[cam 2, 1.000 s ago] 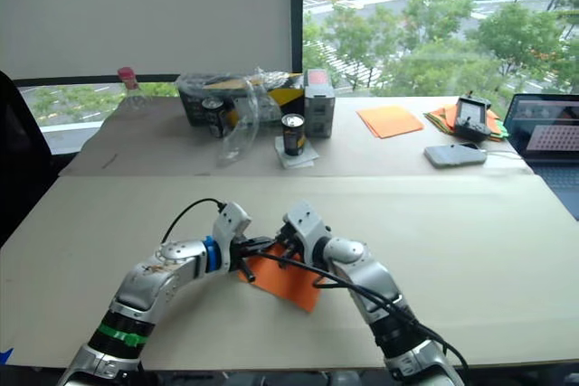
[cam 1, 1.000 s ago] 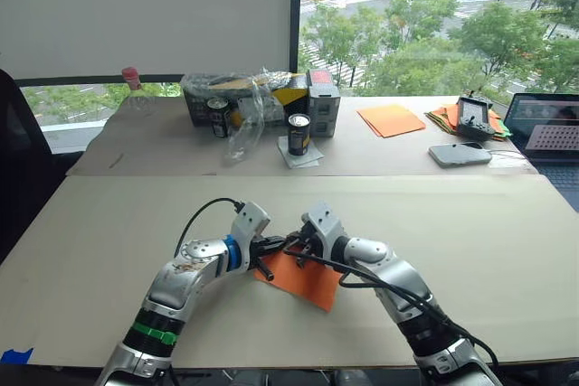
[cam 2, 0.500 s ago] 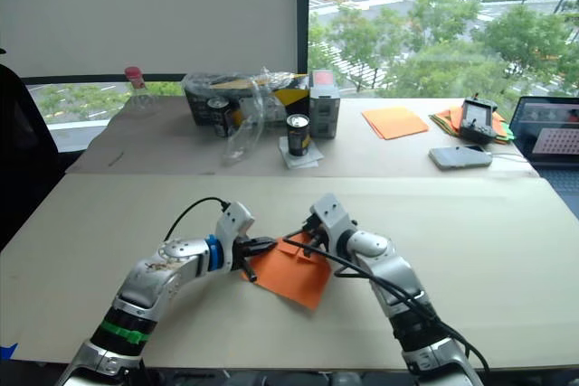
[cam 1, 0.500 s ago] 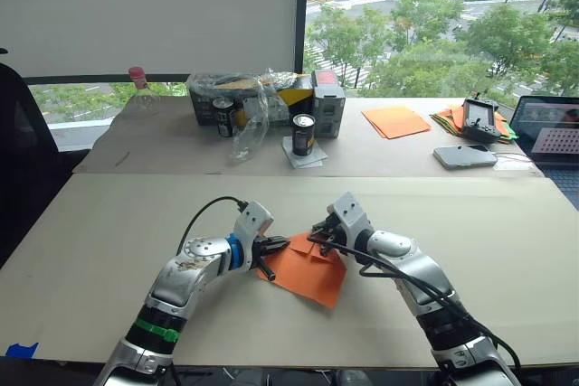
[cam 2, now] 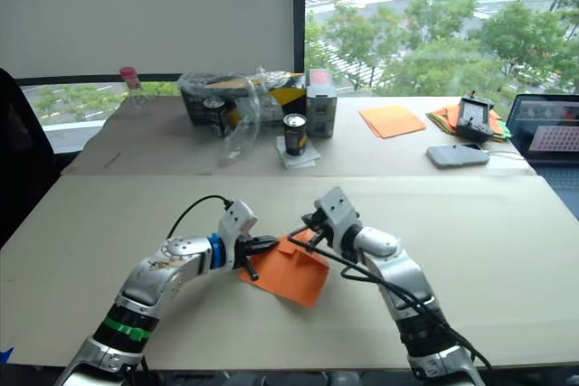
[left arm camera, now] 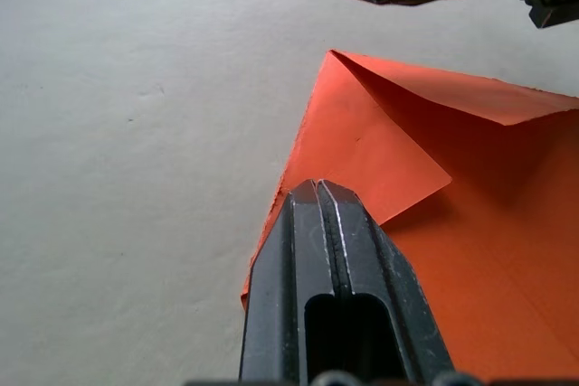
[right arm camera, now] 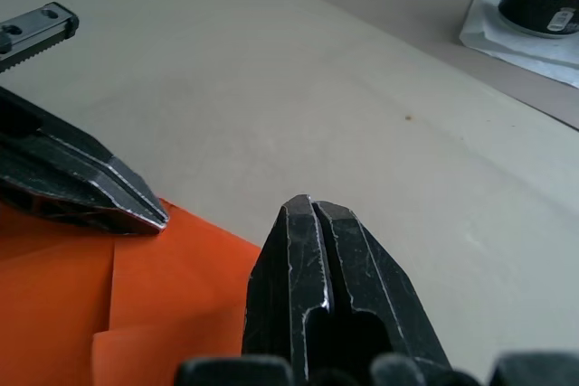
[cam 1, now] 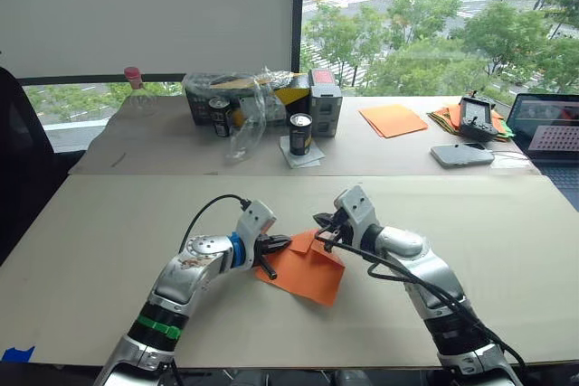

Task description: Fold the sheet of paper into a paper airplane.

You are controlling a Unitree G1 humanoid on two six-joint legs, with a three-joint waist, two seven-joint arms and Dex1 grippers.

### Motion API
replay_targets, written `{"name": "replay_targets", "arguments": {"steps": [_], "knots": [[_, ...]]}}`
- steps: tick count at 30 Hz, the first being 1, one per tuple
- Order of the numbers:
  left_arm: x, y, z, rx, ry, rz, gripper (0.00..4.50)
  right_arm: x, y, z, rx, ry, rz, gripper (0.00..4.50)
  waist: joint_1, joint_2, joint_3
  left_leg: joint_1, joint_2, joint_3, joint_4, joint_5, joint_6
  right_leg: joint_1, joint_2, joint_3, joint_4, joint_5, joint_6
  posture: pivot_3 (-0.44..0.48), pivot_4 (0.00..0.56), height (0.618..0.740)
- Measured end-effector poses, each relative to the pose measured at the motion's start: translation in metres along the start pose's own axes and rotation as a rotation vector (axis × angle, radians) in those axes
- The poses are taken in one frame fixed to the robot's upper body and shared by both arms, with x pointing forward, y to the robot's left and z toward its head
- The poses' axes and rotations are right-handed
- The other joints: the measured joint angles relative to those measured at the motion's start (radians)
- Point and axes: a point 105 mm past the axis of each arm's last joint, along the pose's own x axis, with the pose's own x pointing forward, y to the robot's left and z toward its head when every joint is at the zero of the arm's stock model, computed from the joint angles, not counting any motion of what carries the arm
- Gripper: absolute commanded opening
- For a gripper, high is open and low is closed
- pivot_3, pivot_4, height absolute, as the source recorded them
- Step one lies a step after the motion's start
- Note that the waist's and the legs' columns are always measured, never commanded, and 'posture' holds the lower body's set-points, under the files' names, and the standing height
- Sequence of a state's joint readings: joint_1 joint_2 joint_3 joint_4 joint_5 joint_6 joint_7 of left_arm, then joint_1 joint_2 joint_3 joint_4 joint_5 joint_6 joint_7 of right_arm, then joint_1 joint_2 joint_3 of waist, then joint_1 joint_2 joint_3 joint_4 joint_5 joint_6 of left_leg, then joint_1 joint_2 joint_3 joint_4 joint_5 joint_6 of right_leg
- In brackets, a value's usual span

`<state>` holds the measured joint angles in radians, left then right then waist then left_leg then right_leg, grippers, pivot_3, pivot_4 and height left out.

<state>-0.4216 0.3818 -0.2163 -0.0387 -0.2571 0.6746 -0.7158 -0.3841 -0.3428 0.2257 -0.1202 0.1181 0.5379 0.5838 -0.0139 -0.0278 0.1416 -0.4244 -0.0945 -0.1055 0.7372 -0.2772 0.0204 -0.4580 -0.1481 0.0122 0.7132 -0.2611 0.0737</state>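
Observation:
The sheet of paper [cam 1: 310, 274] lies flat on the near table, bright orange, with its far-left corner folded over into a small flap [left arm camera: 362, 146]. My left gripper [cam 1: 279, 243] is shut, and its closed fingertips [left arm camera: 317, 189] rest on top of the sheet's left edge beside the flap. My right gripper [cam 1: 319, 221] is shut too, with nothing between its fingers. It hovers just past the sheet's far corner, a short gap from the left gripper. In the right wrist view its tips [right arm camera: 310, 207] stand over bare table just beyond the sheet's edge [right arm camera: 181, 268].
On the far table stand a stack of orange sheets [cam 1: 392, 120], a multicoloured paper bundle [cam 1: 443, 117], a phone [cam 1: 460, 155], a laptop [cam 1: 547, 133], two cans [cam 1: 299, 134], a box with clear plastic wrap [cam 1: 249, 101] and a pink-capped bottle [cam 1: 133, 86].
My right gripper has drawn back off the sheet to the right and away, uncovering the folded corner flap. The left gripper has stayed on the sheet's left edge. The camera shifted slightly.

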Motion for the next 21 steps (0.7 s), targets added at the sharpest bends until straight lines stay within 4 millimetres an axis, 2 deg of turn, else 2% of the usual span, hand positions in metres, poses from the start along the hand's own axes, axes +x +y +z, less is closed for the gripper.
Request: {"name": "replay_targets", "arguments": {"steps": [3, 13, 21], "knots": [[0.001, 0.001, 0.000, 0.000, 0.000, 0.001, 0.03, 0.003, 0.013, -0.015, 0.021, 0.052, 0.030, 0.00, 0.000, 0.000, 0.000, 0.000, 0.000, 0.000, 0.001, 0.000, 0.000, 0.000, 0.000, 0.000, 0.000, 0.000, 0.000, 0.000, 0.150, 0.670], [-0.001, 0.004, 0.000, 0.004, 0.003, 0.003, 0.03, 0.006, 0.014, -0.016, 0.013, 0.059, 0.019, 0.00, -0.002, 0.000, 0.000, 0.001, 0.000, 0.000, 0.000, 0.000, 0.000, 0.001, 0.000, 0.000, 0.000, 0.000, 0.000, 0.000, 0.150, 0.670], [-0.014, 0.022, -0.002, 0.039, 0.053, 0.037, 0.03, 0.006, 0.014, -0.016, 0.011, 0.061, 0.021, 0.00, -0.002, 0.000, 0.000, 0.001, 0.000, 0.000, 0.000, 0.000, 0.000, 0.001, 0.000, 0.000, 0.000, 0.000, 0.000, 0.000, 0.150, 0.670]]}}
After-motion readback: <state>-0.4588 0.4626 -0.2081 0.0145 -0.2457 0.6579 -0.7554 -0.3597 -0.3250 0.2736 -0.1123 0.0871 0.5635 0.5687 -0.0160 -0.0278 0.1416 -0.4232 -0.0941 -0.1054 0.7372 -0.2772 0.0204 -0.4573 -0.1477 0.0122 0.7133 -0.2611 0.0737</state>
